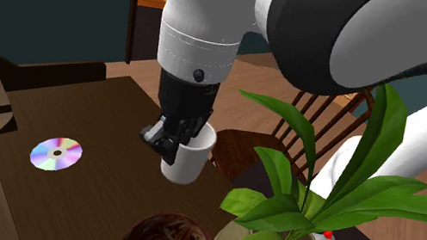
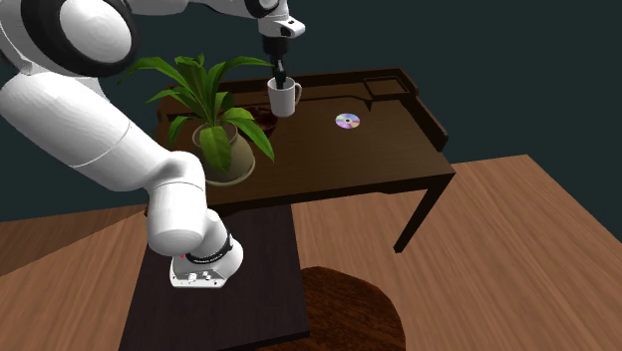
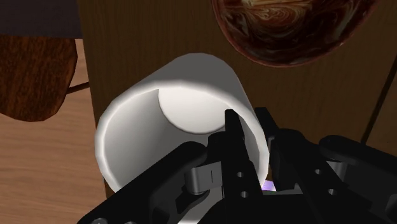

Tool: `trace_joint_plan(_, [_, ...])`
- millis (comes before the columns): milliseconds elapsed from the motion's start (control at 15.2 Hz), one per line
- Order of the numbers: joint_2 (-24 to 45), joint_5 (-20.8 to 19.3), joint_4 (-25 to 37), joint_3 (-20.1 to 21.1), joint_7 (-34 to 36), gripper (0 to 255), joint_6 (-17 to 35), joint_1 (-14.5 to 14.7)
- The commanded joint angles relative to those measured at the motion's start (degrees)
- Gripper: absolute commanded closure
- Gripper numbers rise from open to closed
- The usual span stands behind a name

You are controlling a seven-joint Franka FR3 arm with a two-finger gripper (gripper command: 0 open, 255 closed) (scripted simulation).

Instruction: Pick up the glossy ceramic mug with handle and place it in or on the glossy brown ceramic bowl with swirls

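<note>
Mug (image 3: 184, 102), plain white & glossy, hangs tilted in the gripper (image 3: 253, 137), lifted clear of the table (image 1: 108, 116). The fingers are clamped on its wall at the rim, one inside the cup & one outside. Inside it: white glaze & that one finger. Its handle (image 2: 298, 95) points toward the CD side. Just past the mug & lower down, the brown bowl (image 3: 286, 28) sits on the table w/ swirled cream-and-brown glaze showing in its hollow. It's just beside the pot (image 2: 224, 150), which holds a broad-leaved green plant (image 1: 321, 200). Further along, the CD (image 1: 57, 153) lies flat mid-table, well apart from both. A raised ledge (image 2: 399, 80) runs round the far corner. Beyond the table edge in the shoulder view stands a wooden chair (image 1: 326, 114).
</note>
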Motion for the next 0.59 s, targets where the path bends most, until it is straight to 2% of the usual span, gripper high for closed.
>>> trace_joint_plan(0, [1.09,-0.21,1.73,2.34,3.47,255,-0.60,0.70])
trace_joint_plan(264, [6.22,-3.11,6.67,8.02,11.42,255,-1.40,1.52])
trace_joint_plan(528, [14.44,-9.33,12.76,14.03,21.28,255,-2.59,3.33])
